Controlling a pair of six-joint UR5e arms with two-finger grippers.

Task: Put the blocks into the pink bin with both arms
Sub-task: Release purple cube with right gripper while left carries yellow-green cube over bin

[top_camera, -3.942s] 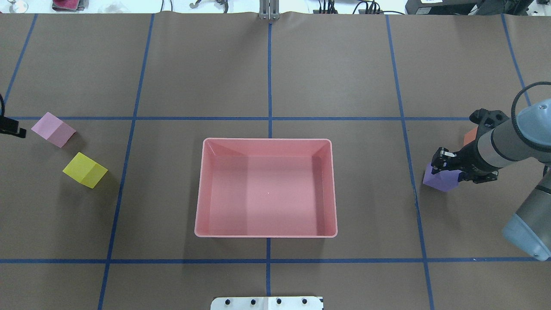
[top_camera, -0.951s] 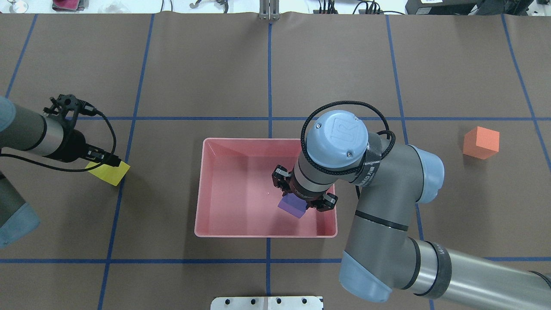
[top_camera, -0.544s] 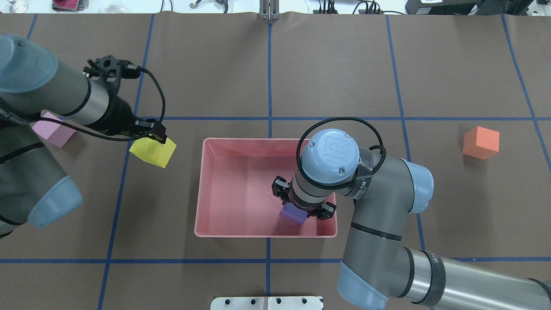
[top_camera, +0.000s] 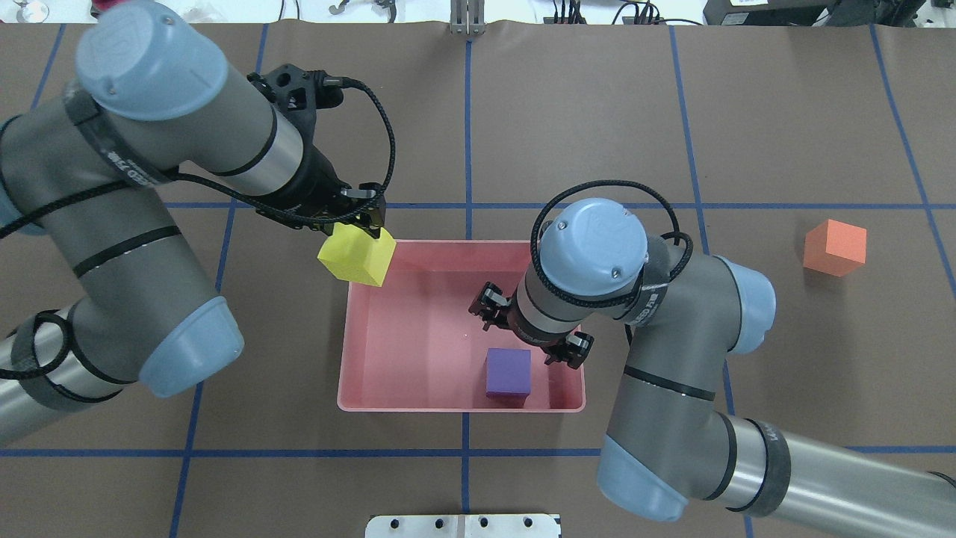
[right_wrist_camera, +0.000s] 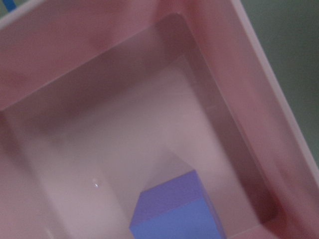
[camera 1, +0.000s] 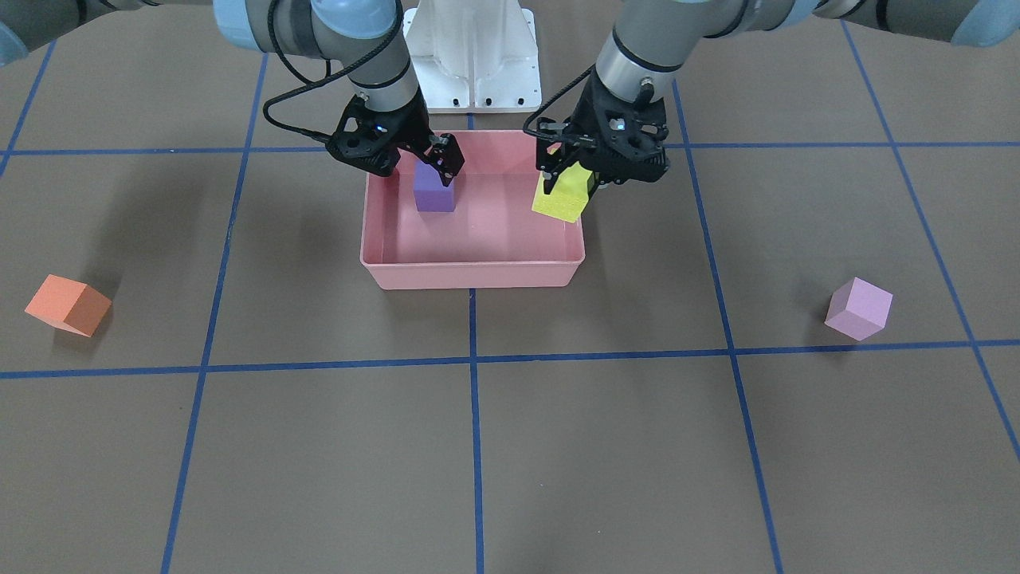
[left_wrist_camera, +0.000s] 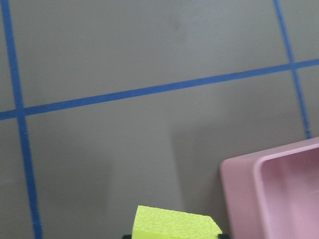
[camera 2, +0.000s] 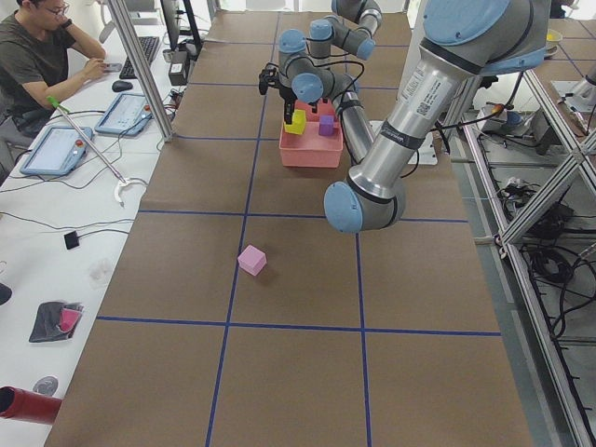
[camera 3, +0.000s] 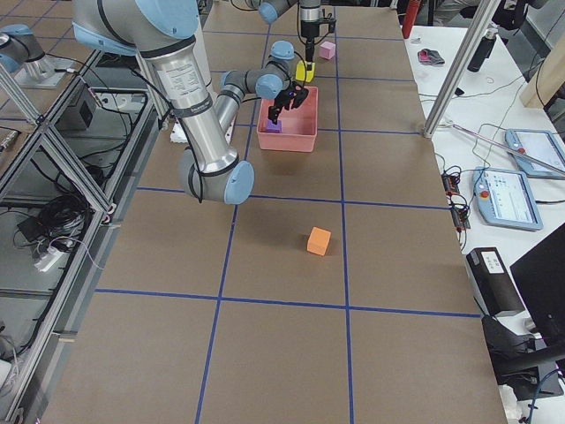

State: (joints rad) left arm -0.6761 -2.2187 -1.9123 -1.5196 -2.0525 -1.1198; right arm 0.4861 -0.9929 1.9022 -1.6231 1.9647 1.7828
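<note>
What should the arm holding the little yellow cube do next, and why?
Probably move a little further in over the salmon-pink plastic bin before letting go. The left gripper holds the small yellow foam cube right about over the bin's corner rim, so dropped now it might hit the rim and bounce out.

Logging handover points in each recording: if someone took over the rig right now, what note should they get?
Left gripper: shut on the yellow block, held over the pink bin's far-left corner, not yet dropped.
Right gripper: open, above the purple block, which sits on the bin floor.
Done: purple block in.
To do: drop yellow, then fetch the orange block, on the table at the robot's right, and the light pink block, on the table at its left.
</note>
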